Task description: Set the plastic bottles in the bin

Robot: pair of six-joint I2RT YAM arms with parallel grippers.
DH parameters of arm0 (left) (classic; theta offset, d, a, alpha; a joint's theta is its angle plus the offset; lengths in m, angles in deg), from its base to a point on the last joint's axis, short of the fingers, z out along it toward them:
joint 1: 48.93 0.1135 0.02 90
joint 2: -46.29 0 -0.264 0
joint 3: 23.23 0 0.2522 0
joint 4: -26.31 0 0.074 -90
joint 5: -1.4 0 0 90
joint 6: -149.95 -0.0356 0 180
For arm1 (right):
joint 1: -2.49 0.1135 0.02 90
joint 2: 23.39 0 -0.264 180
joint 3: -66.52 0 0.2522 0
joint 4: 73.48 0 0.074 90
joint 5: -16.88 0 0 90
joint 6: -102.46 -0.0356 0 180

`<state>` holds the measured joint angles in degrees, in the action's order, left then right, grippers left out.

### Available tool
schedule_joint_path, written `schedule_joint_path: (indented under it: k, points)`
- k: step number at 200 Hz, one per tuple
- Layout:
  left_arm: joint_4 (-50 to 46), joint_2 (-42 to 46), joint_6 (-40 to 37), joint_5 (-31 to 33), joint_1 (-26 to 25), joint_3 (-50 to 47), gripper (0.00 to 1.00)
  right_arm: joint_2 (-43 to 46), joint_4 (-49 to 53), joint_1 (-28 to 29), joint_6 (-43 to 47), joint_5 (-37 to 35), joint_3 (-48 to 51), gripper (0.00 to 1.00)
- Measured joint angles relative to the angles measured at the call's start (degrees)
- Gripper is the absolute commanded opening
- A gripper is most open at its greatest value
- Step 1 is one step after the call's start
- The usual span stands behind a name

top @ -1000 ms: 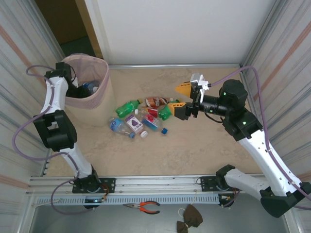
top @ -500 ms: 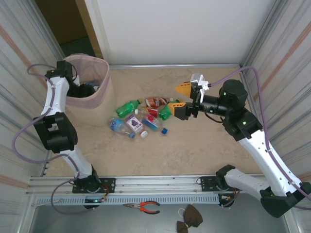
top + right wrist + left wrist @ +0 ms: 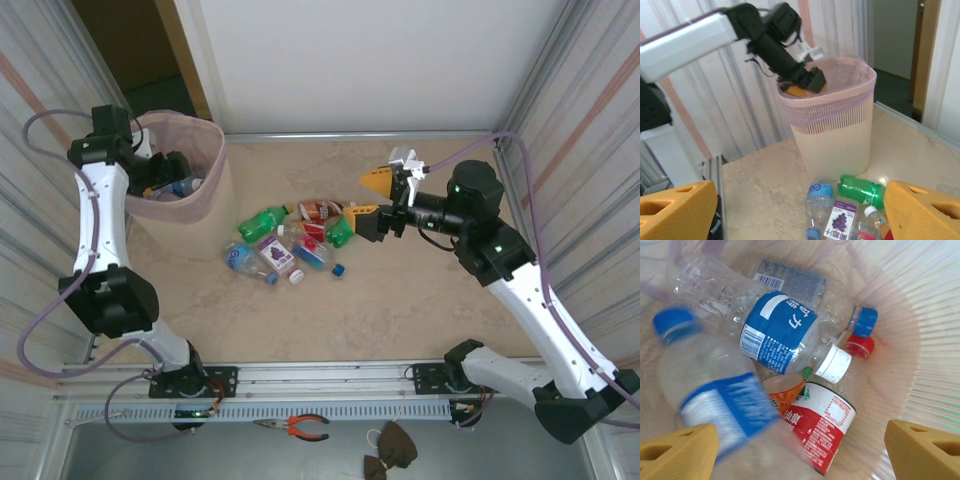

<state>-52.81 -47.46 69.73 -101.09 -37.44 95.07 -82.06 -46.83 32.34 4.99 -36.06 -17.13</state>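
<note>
Left hand [image 3: 805, 447] is gaping over the pink-lined beige bin [image 3: 200, 215], probably dropping the blurred blue-labelled clear bottle [image 3: 715, 395]; right hand [image 3: 370, 197] is hovering open.

Open beige marbled tabletop [image 3: 400, 300] nearside; scattered small plastic bottles [image 3: 275, 252] and tall beige pink-lined bin [image 3: 197, 226] crowd the left.

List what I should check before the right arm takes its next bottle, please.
1. Is the right gripper open: ok.
2. Does it hold nothing: ok.
3. Bottles near it: ok, the pile of bottles lies beside it on the table.
4. Is the left gripper open over the bin: ok.
5. Bin upright: ok.
6. All bottles binned: not ok.
</note>
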Motion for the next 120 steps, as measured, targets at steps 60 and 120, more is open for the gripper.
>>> schedule_joint_path:
  k: [60,120]
  points:
    - [0.94,3.98,-0.07,-3.13,0.0,-0.11,0.85,-7.04,3.48,-0.09,-8.61,-8.66,-1.99,0.85]
    - [5.92,11.87,-0.52,-8.09,0.02,-3.58,0.85,-16.98,10.14,-3.96,-26.82,-18.78,-6.47,0.82]
